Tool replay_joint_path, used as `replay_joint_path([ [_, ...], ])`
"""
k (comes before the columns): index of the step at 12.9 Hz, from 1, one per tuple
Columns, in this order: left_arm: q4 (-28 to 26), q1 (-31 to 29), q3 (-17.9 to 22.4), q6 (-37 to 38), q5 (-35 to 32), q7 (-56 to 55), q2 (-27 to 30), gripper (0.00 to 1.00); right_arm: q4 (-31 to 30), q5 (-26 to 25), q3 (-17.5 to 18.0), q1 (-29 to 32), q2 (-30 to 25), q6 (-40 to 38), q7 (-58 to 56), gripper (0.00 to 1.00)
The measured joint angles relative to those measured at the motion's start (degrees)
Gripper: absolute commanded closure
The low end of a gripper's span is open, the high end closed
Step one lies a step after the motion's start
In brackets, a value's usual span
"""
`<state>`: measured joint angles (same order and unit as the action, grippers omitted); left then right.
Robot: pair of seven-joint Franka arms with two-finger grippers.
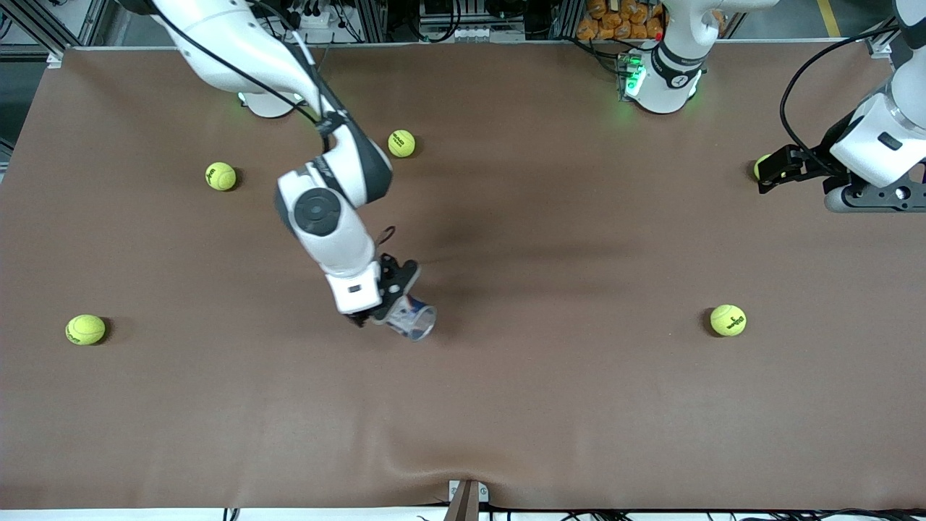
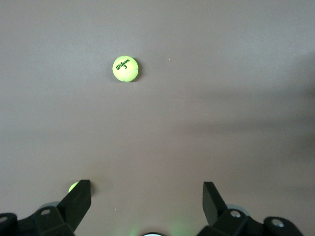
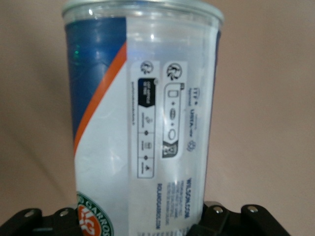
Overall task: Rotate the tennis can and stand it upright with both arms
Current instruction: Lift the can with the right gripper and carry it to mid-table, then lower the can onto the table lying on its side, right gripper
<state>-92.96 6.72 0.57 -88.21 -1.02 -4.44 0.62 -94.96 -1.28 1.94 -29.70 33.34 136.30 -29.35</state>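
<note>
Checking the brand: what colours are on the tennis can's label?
White, dark blue and an orange-red stripe on the tennis can, clearest in the right wrist view.

Right arm hides most of the tennis can (image 1: 414, 319).

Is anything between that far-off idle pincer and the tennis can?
Nothing visible does. The left pincer hangs open over the table's left-arm end, and only bare table lies between it and the tennis can, which sits at the right pincer. The nearest tennis ball lies off that path.
</note>
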Motion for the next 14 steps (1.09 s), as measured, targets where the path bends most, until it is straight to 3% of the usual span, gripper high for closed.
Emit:
replay_joint_path([
  [4, 0.0, 0.0, 0.0, 0.0, 0.0, 0.0, 0.0, 0.0, 0.0, -0.9, -0.1, -5.1, 2.7, 2.6, -4.3, 0.44],
  [9, 0.0, 0.0, 0.1, -0.3, 0.0, 0.0, -0.3, 0.0, 0.1, -14.3, -0.1, -7.7, 6.3, 11.9, -11.7, 0.42],
  [10, -0.1, 0.0, 0.0, -0.3, 0.0, 0.0, -0.5, 0.0, 0.2, -14.8, -0.1, -8.3, 6.8, 12.1, -11.8, 0.39],
  [11, -0.1, 0.0, 0.0, -0.3, 0.0, 0.0, -0.8, 0.0, 0.3, -14.9, -0.1, -8.9, 7.2, 12.1, -11.9, 0.24],
  [12, -0.1, 0.0, 0.0, -0.4, 0.0, 0.0, -1.1, 0.0, 0.4, -15.0, -0.1, -9.1, 7.5, 12.1, -11.9, 0.0],
  [14, -0.1, 0.0, -0.1, -0.7, 0.0, 0.0, -1.7, 0.0, 0.5, -15.0, -0.2, -9.2, 7.9, 13.0, -11.9, 0.0],
])
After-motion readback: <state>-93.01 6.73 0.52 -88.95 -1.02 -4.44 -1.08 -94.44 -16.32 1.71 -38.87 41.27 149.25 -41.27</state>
